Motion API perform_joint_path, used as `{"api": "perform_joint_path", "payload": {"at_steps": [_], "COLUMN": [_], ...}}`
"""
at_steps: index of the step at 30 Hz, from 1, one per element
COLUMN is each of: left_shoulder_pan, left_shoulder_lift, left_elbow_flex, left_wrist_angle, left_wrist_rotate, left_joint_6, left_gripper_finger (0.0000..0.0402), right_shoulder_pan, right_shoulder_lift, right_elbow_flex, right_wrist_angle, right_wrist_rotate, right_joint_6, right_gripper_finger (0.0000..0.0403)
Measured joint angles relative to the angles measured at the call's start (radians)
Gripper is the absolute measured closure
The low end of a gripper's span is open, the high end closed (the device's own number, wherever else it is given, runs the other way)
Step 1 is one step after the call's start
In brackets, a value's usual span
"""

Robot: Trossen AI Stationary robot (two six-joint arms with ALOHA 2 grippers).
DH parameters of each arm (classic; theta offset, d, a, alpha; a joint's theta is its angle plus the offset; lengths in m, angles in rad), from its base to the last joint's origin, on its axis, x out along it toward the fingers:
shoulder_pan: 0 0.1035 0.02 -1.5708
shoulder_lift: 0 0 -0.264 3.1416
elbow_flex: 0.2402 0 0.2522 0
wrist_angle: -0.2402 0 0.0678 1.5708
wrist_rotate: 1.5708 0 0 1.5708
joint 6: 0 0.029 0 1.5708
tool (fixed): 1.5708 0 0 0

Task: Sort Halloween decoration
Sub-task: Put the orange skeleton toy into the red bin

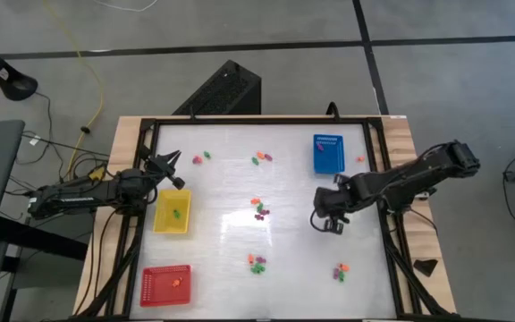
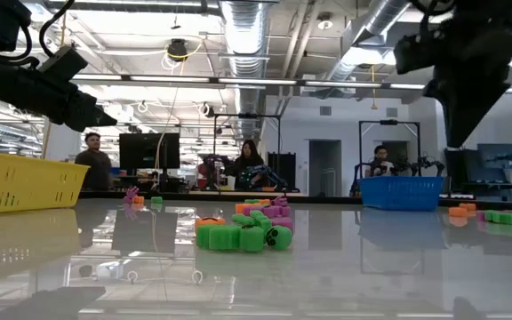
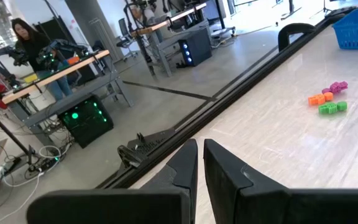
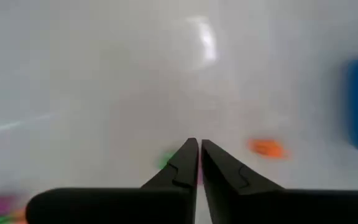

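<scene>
The Halloween decoration lies in small orange, green and purple clusters on the white table: one at the middle [image 1: 258, 207], two toward the near edge [image 1: 256, 263] [image 1: 340, 270], and two by the far edge [image 1: 261, 158] [image 1: 202, 158]. In the low view, green and purple pieces [image 2: 247, 233] sit in front. My left gripper [image 1: 173, 170] [image 3: 200, 144] hovers shut beyond the far edge of the yellow tray [image 1: 173, 213], holding nothing. My right gripper [image 1: 326, 219] [image 4: 199, 143] hangs shut above bare table, pointing down, right of the middle cluster. An orange piece [image 4: 266, 147] and a green one [image 4: 163, 161] lie below it.
A blue tray [image 1: 328, 154] stands at the far right and a red tray [image 1: 165, 284] at the near left; both hold a piece or two, as does the yellow tray. A black frame [image 1: 257, 120] rims the table. People stand in the room beyond [image 2: 93, 160].
</scene>
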Motion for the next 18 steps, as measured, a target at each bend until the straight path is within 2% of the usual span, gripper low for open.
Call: {"api": "perform_joint_path", "payload": {"at_steps": [5, 12, 18], "left_shoulder_pan": [0.0, 0.0, 0.0], "left_shoulder_lift": [0.0, 0.0, 0.0], "left_elbow_flex": [0.0, 0.0, 0.0], "left_wrist_angle": [0.0, 0.0, 0.0], "left_wrist_rotate": [0.0, 0.0, 0.0], "left_joint_6": [0.0, 0.0, 0.0], "left_gripper_finger": [0.0384, 0.0384, 0.0384], "right_shoulder_pan": [-0.142, -0.386, -0.437], "right_shoulder_lift": [0.0, 0.0, 0.0], "right_elbow_flex": [0.001, -0.054, -0.168], "right_wrist_angle": [-0.121, -0.033, 0.058], "right_wrist_rotate": [0.013, -0.091, -0.131], "right_joint_6": [0.038, 0.018, 0.002], "right_gripper_finger": [0.034, 0.0337, 0.0325]}}
